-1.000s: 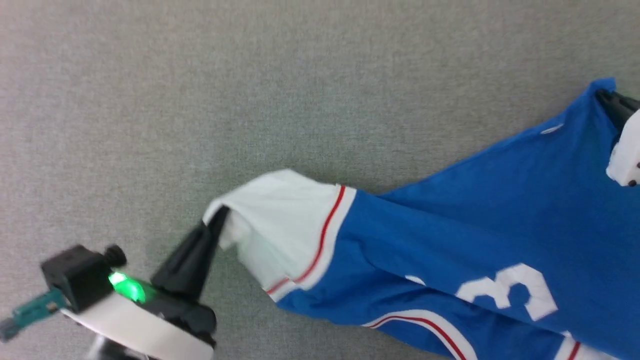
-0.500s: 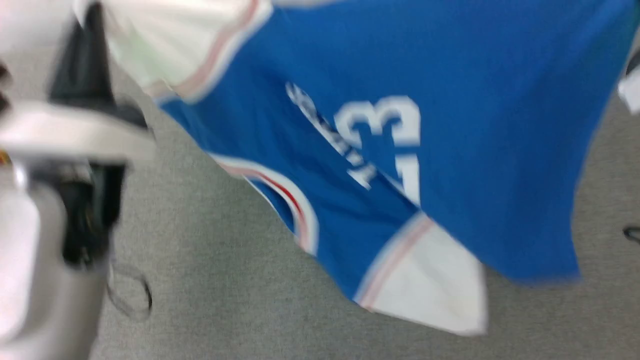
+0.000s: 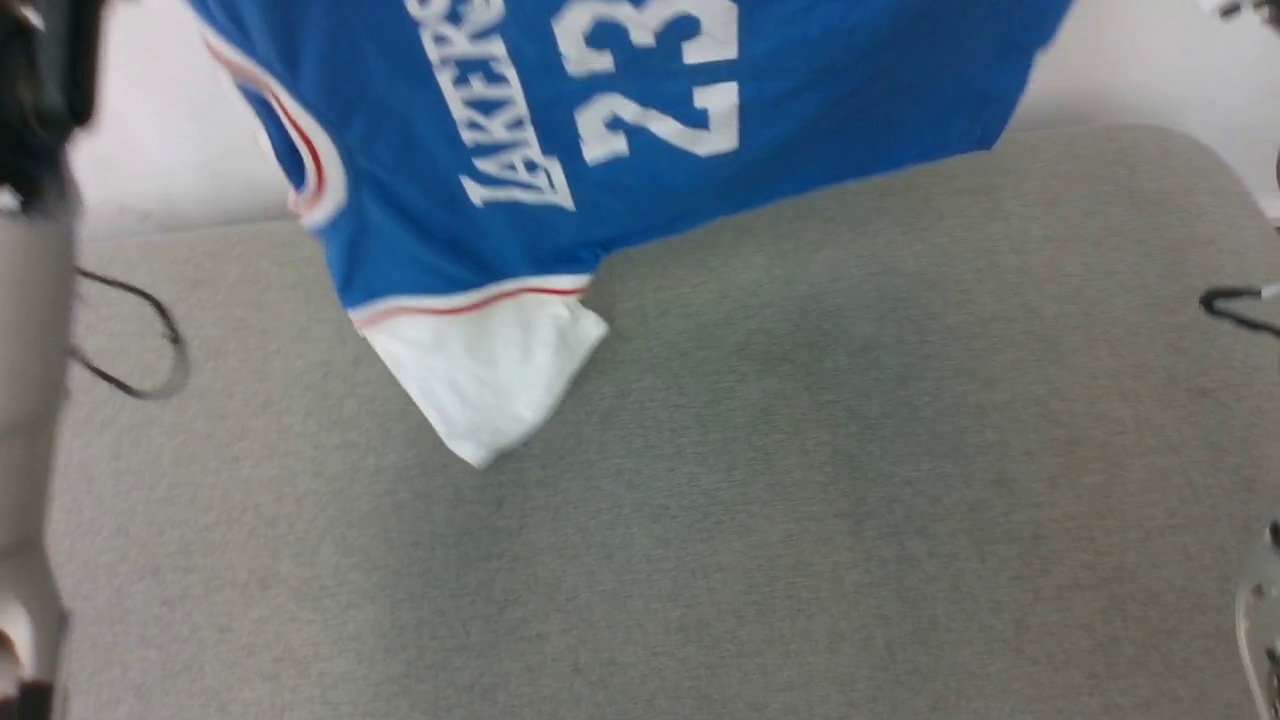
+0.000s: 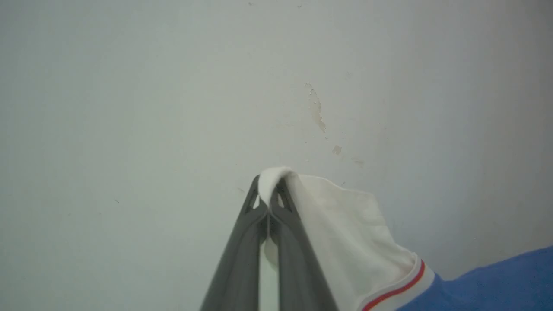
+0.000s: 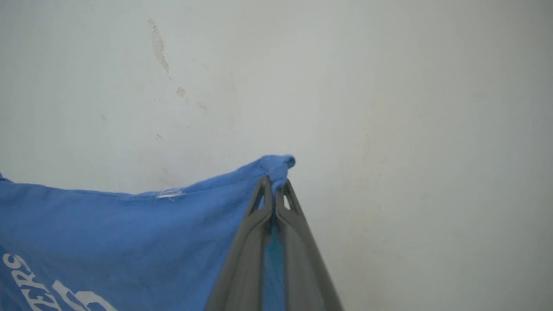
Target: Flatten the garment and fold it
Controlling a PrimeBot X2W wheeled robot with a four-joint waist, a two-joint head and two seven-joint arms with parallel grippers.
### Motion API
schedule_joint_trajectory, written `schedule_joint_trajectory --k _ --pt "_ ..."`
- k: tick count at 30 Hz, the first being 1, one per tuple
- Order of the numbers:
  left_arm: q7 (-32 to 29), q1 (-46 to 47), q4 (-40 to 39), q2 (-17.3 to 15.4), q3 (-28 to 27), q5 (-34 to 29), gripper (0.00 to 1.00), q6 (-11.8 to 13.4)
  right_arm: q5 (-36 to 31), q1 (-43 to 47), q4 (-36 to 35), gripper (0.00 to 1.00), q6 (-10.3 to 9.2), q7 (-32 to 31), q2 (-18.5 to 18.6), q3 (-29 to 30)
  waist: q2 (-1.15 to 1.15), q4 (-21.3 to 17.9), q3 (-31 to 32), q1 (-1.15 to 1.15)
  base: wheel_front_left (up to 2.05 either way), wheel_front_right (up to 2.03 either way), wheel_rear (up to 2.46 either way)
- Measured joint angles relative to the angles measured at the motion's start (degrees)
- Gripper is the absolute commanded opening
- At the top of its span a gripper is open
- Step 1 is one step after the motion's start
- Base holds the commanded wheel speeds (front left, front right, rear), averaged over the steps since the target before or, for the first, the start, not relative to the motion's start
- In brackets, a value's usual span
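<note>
1. My left pincer [image 4: 268,192] is clamped shut on the tip of a white sleeve [image 4: 345,233] of the garment [image 3: 640,200], raised in front of a pale wall [image 4: 129,108]. Only a thin fold sits between the fingers. A hard sideways tug could pull it free and drop that side.
2. A dark cable loop [image 3: 150,340] hangs at the left edge of the head view. Cloth swinging that way on the way down could snag on it.
3. The garment hangs in the air over the grey padded surface [image 3: 800,520], print facing me and tilted. The free sleeve [image 3: 490,380] dangles lowest. Motion blur hides whether its tip touches the surface. Lowered like this, it would land first and tuck under the body, leaving a crease.
4. The hold is uneven, a sleeve tip on one side and a blue corner on the other, so the shirt hangs skewed. Laid down as it is, it could land diagonal and need re-gripping.
5. My right pincer [image 5: 274,188] is closed on a small bunched blue corner. The cloth looks stretchy, so spreading my arms too far could slip it out.
</note>
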State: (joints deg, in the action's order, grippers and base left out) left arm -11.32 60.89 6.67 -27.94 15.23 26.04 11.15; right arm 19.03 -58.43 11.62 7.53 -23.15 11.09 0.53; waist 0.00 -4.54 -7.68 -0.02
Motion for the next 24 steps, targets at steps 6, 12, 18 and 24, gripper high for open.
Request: schedule_joint_trajectory --k 6,12,18,24 --pt "-2.8 9.2 4.1 -1.1 1.2 -2.4 0.0 -0.5 -1.2 -6.7 4.1 0.0 0.0 -1.5 -1.3 0.5 0.0 -2.0 -0.7 0.01 0.0 0.0 0.0" --pt "-1.7 18.9 7.8 -1.2 2.0 -7.1 0.0 1.4 -5.7 -14.7 8.7 0.0 0.0 -0.9 -2.3 2.5 0.0 -3.1 -5.3 0.02 0.0 0.0 0.0" --pt "4.4 29.4 12.2 -1.1 2.2 -10.0 0.0 1.5 -8.8 -22.1 13.1 0.0 0.0 2.3 -4.2 2.8 0.0 -3.5 -12.5 0.04 0.0 0.0 0.0" --pt "7.6 36.6 14.4 0.1 3.3 -10.6 0.0 -0.1 -10.9 -28.5 16.1 0.0 0.0 6.2 -5.0 2.5 0.0 -3.8 -20.0 0.04 0.0 0.0 0.0"
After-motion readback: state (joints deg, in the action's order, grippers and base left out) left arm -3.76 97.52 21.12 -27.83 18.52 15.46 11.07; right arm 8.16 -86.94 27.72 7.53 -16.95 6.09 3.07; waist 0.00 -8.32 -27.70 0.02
